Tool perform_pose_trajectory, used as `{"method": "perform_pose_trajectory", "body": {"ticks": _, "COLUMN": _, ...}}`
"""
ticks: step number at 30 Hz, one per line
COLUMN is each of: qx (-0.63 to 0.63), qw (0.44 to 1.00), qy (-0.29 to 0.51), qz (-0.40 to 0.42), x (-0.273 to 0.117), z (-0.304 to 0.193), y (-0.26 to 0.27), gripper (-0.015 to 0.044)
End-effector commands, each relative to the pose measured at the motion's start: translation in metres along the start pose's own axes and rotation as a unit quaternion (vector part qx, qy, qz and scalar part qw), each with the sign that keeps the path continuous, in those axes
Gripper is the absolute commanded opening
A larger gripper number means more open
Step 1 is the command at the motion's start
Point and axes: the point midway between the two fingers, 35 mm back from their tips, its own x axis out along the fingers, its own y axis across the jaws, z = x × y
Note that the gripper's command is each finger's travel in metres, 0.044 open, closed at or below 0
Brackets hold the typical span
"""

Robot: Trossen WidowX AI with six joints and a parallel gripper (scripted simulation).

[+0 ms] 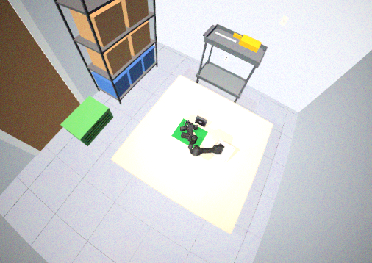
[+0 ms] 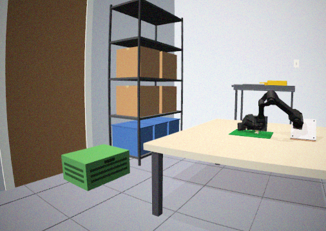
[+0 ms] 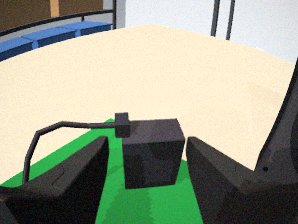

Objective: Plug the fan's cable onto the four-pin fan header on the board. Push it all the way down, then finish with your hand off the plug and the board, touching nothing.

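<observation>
The plug, a dark block (image 3: 152, 162), stands upright over the green board (image 1: 200, 134) (image 2: 265, 135) (image 3: 132, 212) in the wrist view. Its cable (image 3: 62, 124) leaves from a small dark piece at its upper left and bends down to the left. My gripper (image 3: 148, 144) is open around the plug, one finger on each side, with a narrow gap showing at both sides. The four-pin header is hidden below the plug, so its seating depth cannot be seen. In the top and exterior views the arm covers the plug, and the fingertips are too small to make out.
The dark fan (image 1: 201, 120) stands beside the board's far edge; a dark upright part (image 3: 282, 142) rises close on the right in the wrist view. A white panel (image 2: 309, 131) is by the arm's base. The table (image 1: 176, 178) (image 2: 200, 140) carries it all.
</observation>
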Motion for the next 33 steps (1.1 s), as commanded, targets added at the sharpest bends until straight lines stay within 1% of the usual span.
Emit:
{"method": "perform_pose_trajectory", "body": {"ticks": 1, "qx": 0.001, "qw": 1.000, "qy": -0.001, "qz": 0.001, "x": -0.010, "z": 0.005, "y": 0.003, "gripper": 0.0205}}
{"method": "perform_pose_trajectory", "body": {"ticks": 29, "qx": 0.001, "qw": 1.000, "qy": 0.000, "qz": 0.001, "x": -0.092, "z": 0.038, "y": 0.000, "gripper": 0.0205}}
{"method": "perform_pose_trajectory", "body": {"ticks": 33, "qx": -0.004, "qw": 1.000, "qy": 0.006, "qz": -0.003, "x": -0.094, "z": 0.039, "y": -0.001, "gripper": 0.0205}}
